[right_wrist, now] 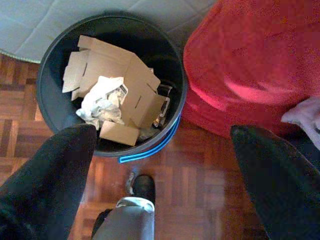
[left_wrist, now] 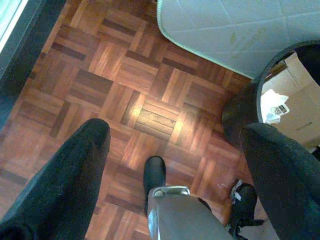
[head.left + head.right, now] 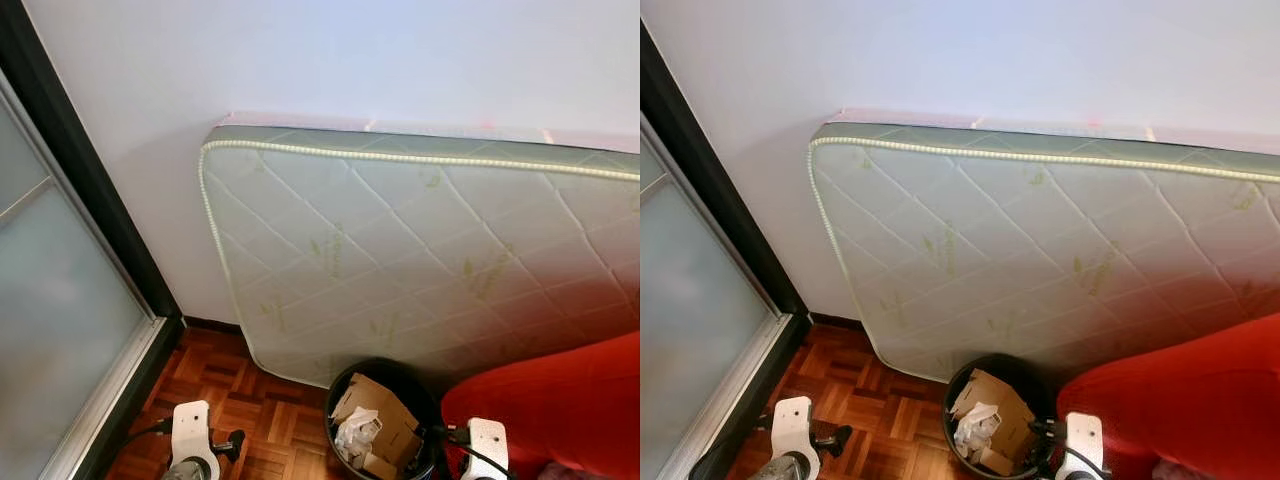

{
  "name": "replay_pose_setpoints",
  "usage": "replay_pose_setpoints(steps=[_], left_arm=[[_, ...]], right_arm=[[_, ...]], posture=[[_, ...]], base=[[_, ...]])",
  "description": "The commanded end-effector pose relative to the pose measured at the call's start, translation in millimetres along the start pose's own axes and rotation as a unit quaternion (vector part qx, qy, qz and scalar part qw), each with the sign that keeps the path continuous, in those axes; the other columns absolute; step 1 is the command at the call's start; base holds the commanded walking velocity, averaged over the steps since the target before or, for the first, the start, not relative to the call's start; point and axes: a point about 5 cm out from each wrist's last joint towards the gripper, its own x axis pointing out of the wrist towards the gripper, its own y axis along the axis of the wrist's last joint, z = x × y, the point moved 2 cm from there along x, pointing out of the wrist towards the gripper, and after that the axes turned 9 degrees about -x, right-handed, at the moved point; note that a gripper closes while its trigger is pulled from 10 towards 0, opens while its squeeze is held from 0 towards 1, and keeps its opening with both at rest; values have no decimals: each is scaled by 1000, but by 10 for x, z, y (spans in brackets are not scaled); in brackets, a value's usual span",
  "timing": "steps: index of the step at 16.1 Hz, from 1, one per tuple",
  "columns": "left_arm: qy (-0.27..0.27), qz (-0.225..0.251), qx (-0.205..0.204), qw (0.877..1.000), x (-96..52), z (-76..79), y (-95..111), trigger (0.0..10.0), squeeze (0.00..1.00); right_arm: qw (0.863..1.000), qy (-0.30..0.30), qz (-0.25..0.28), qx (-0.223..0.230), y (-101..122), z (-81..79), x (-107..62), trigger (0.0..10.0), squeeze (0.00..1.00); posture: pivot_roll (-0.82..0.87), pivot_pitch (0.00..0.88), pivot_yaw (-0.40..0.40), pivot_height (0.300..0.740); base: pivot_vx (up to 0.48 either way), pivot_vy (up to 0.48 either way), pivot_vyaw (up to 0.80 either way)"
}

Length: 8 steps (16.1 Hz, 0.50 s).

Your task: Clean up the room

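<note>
The bin, black and round with a blue strip at its lower rim, stands on the parquet floor and holds flattened brown cardboard with crumpled white paper lying on it, plus smaller scraps too dark to tell. Just beside the bin sits a red cushion, seemingly touching its wall; a pale cloth shows at the cushion's far edge. Behind the bin a quilted white mattress with green leaf print stands on edge, leaning against the white wall. A frosted glass door in a dark frame lies well to the bin's left. The right gripper hangs over the floor near the bin, fingers spread wide, holding nothing. The left gripper hangs over bare parquet beside the bin, likewise wide apart and empty.
</note>
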Motion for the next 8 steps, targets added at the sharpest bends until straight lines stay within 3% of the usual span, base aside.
replay_pose_setpoints(steps=[1,8], left_arm=[[5,-9,6,1000,-22,-64,-57,10000,0],[11,-11,2,1000,-45,-130,-93,10000,0]], right_arm=[[1000,-1,-6,2,-20,7,-3,10000,0],[1000,-1,-9,4,-51,13,-12,10000,0]], posture=[[-4,42,11,735],[16,111,9,735]], base=[[0,0,0],[0,0,0]])
